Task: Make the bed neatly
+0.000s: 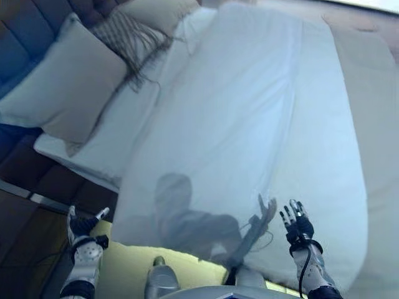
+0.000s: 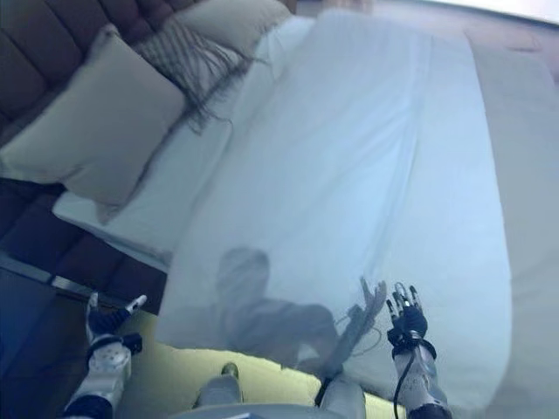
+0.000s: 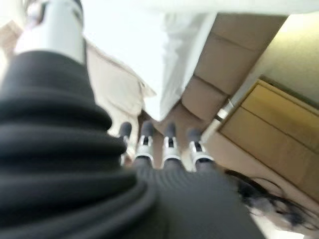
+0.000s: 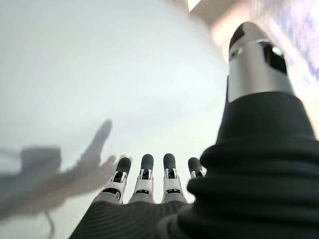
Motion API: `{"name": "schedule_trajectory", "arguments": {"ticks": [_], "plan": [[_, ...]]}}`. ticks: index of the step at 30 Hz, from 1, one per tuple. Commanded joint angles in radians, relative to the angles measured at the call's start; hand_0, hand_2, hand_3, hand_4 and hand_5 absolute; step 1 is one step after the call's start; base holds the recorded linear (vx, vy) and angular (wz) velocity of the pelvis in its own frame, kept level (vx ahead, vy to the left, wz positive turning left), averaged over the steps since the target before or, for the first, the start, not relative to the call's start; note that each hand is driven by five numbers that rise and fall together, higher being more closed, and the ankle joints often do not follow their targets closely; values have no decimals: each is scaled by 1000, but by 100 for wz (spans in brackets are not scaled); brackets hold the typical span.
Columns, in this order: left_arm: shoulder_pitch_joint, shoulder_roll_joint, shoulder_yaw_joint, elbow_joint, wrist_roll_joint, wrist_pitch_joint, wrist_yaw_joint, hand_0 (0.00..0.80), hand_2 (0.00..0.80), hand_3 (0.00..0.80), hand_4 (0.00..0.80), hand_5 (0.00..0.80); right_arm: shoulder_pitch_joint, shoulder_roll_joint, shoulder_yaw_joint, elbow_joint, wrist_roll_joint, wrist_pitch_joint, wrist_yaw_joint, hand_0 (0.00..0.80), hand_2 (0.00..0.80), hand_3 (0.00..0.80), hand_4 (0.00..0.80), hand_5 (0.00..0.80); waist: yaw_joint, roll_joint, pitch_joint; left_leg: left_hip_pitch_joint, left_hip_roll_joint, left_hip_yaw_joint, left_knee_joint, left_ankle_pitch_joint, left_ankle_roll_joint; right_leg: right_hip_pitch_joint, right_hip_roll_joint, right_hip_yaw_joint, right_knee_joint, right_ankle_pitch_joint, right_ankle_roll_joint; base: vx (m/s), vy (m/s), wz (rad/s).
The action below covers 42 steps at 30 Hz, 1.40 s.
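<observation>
A dark padded headboard backs the bed; a white duvet billows above the mattress, a beige pillow beside its upper edge; the right hand hovers over the duvet's near edge, fingers straight; the left hand hangs off its near corner, fingers straight, empty.

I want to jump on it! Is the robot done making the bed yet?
Nearly! The white duvet is still billowing above the bed. Both hands are open and hold nothing: the right hand over the duvet, the left hand off its edge. The pillows still sit crooked with a fringed throw bunched between them.
</observation>
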Motion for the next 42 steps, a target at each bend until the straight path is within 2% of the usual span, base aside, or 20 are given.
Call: {"name": "schedule_trajectory", "arguments": {"ticks": [1,5,10,12,13,14,20,25,30,36,42], "plan": [[-77,62,-14,-31,-18,-40,119,0,0,0,0,0,-47,11,-39,-10,77,-102,59,0,0,0,0,0,2,-60,108,-145,11,-78,183,-96,6,68,-94,-1,-355,403,180,-237,-50,-16],[-149,45,-78,-4,24,-18,253,0,0,0,0,0,-90,-10,-31,-3,115,-138,84,0,0,0,0,0,-9,-55,154,-254,6,-111,231,-89,-1,-25,-105,-2,-323,410,170,-231,43,1],[-230,47,-154,29,148,107,379,0,0,0,0,0,-151,-48,-34,-34,121,-164,72,0,0,0,0,0,-22,-45,198,-353,-9,-118,231,-60,-13,-122,-119,-9,-310,427,180,-192,108,-4],[-247,52,-175,45,162,160,399,0,0,0,0,0,-166,-64,-37,-54,124,-160,65,0,0,0,0,0,-29,-45,214,-386,-16,-117,237,-52,-12,-161,-125,-3,-298,433,183,-129,121,-4],[-250,51,-185,55,148,189,401,0,0,0,0,0,-172,-69,-34,-62,121,-159,60,0,0,0,0,0,-28,-41,217,-389,-12,-125,244,-75,-19,-172,-119,10,-283,415,197,-53,124,-2],[-251,48,-194,63,122,202,412,0,0,0,0,0,-175,-72,-30,-74,120,-159,56,0,0,0,0,0,-32,-43,225,-401,-14,-123,248,-72,-18,-190,-120,16,-275,417,198,-36,96,-3],[-234,32,-182,75,82,152,423,0,0,0,0,0,-177,-77,-13,-126,137,-180,66,0,0,0,0,0,-28,-59,252,-472,-18,-125,317,-90,-10,-272,-141,29,-197,413,191,-77,33,-4],[-269,14,-186,55,93,86,488,0,0,0,0,0,-208,-108,-10,-133,135,-160,86,0,0,0,0,0,-37,-41,263,-551,-19,-141,396,-103,-6,-372,-160,69,-75,382,175,-30,58,-2],[-299,5,-176,-30,137,36,565,0,0,0,0,0,-234,-126,-7,-123,147,-136,109,0,0,0,0,0,-38,-30,274,-584,-26,-149,396,-98,-8,-412,-162,77,-72,386,180,-5,19,0],[-341,-5,-242,-33,170,128,559,0,0,0,0,0,-298,-155,3,-148,145,-119,58,0,0,0,0,0,-40,-12,294,-642,-26,-149,436,-104,-5,-473,-181,92,-36,396,180,-29,63,-7],[-353,18,-275,-10,209,191,566,0,0,0,0,0,-306,-167,19,-191,158,-110,32,0,0,0,0,0,-52,-42,314,-694,-3,-157,475,-114,-5,-520,-168,105,-27,415,183,-14,6,-12]]}}
